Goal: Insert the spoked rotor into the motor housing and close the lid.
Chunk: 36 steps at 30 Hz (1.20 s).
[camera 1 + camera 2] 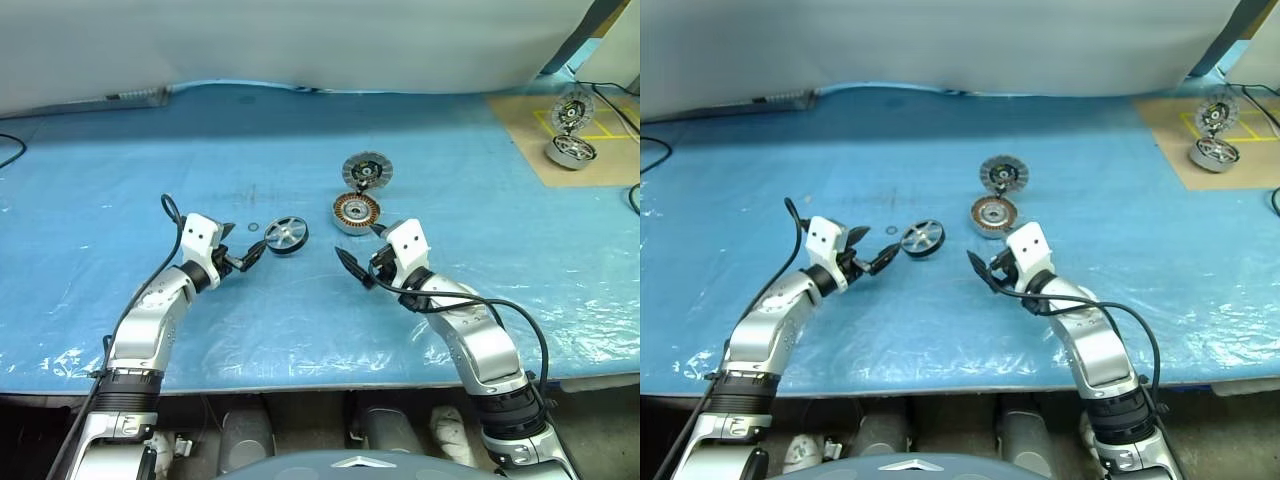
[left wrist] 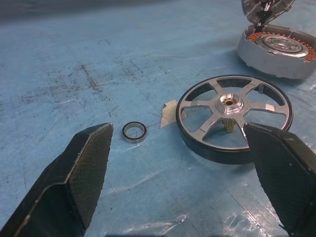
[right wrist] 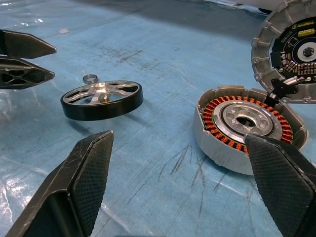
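1. The spoked rotor (image 1: 286,235) lay tilted on the blue table cover (image 1: 120,180), silver spokes up, dark rim down on the sheet, free of any grip.
2. A small loose metal ring (image 2: 134,132) sat just beside it on the cover, and a scrap of tan tape (image 2: 169,112) touched the rotor's rim.
3. The motor housing (image 1: 355,212) rested to the rotor's right, apart from it, copper-orange windings showing around the centre.
4. The lid (image 1: 366,170) stood tilted up at the housing's far edge, joined to it by a dark link, its inner face towards me; the housing was uncovered.
5. My left gripper (image 1: 247,257) hovered just short of the rotor, jaws spread wide, nothing between them.
6. My right gripper (image 1: 362,254) hung near the housing's near side, jaws likewise spread and empty.
7. Far off on my right, a brown board (image 1: 560,140) with yellow markings carried another motor set (image 1: 571,150).
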{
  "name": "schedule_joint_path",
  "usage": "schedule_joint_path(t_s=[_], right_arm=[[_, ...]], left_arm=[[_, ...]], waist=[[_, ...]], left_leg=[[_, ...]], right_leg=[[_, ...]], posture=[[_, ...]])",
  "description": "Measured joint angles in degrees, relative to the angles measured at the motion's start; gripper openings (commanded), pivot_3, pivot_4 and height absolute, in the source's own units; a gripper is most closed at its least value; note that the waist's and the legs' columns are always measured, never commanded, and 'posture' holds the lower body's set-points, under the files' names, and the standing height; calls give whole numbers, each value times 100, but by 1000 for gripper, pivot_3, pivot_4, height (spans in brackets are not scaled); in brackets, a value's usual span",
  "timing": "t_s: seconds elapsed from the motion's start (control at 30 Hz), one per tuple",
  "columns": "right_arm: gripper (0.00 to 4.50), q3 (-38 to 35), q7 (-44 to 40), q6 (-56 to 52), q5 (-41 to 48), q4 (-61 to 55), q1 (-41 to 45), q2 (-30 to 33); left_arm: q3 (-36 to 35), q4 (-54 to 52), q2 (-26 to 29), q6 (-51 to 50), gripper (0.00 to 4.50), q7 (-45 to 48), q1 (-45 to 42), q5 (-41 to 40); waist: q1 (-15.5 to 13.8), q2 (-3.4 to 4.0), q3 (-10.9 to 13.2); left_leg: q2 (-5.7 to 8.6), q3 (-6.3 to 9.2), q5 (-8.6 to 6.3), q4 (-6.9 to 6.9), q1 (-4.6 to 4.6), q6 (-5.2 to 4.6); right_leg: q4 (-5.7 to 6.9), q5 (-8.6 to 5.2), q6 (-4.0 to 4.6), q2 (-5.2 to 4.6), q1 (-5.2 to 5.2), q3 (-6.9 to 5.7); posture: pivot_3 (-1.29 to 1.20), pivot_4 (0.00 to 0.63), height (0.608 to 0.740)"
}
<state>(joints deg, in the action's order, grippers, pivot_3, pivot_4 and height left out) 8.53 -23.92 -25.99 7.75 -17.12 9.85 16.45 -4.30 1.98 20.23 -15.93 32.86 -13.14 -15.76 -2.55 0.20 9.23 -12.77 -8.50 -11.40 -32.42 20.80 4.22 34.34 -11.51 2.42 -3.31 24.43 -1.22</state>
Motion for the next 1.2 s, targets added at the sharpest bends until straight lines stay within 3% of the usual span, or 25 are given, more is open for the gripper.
schedule_joint_path(t_s=[1.0,1.2], right_arm=[[4466,-1,128,1,-141,195,82,-37],[4466,40,234,-218,-329,262,477,36]], left_arm=[[3,60,-17,172,4500,3,-26,99],[7,61,-20,172,4500,-1,-25,110]], waist=[[1,0,0],[7,0,0]], left_leg=[[0,-1,0,-3,-4,0],[0,-1,0,-4,-5,0]], right_leg=[[9,-4,3,0,0,2],[12,-4,3,0,1,3]], posture=[[0,150,740],[0,150,740]])
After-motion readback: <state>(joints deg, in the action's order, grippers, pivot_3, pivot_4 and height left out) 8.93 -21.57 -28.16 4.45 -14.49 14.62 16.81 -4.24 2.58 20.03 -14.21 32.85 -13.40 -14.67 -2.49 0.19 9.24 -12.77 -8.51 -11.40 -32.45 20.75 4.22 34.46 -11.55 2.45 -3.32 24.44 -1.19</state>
